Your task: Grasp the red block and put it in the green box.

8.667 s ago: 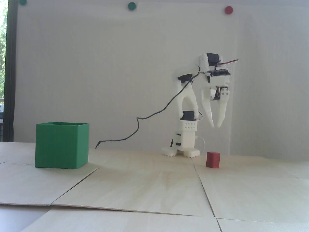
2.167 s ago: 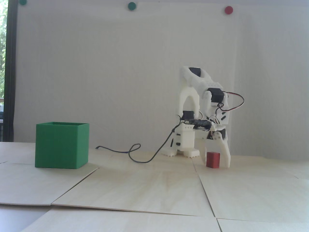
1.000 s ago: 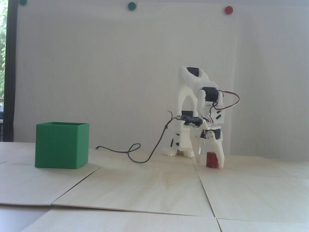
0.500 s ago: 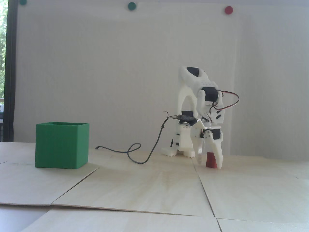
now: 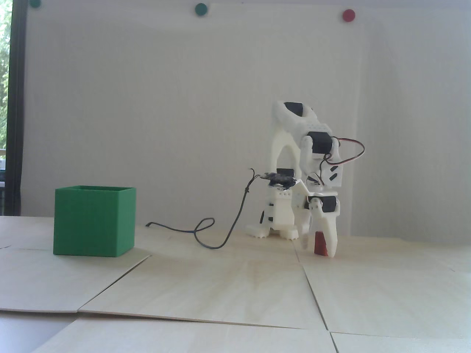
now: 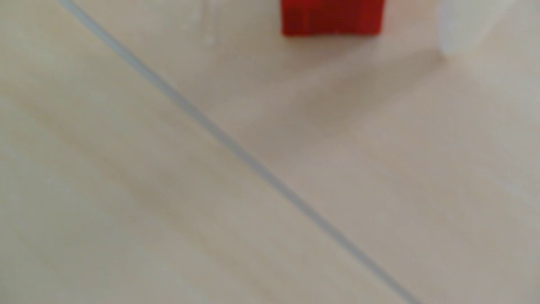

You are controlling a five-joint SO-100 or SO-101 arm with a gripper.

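Gripper (image 5: 317, 249) straddles block (image 5: 319, 243), jaws apart, not yet clamped.
We fear it tips if one finger hits first; box (image 5: 94, 220) far off.

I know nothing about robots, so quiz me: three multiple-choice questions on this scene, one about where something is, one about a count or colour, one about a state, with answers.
1. Where is the red block?
A. inside the green box
B. on the table between the gripper's fingers
C. on top of the arm

2. How many round dots are on the wall?
A. one
B. five
C. three

3. How does the green box stand?
A. upright, open side up
B. tipped on its side
C. held in the air

Answers:
1 B: in the fixed view the gripper straddles it on the table.
2 C: two green dots, one red dot.
3 A: it sits flat with its rim on top.
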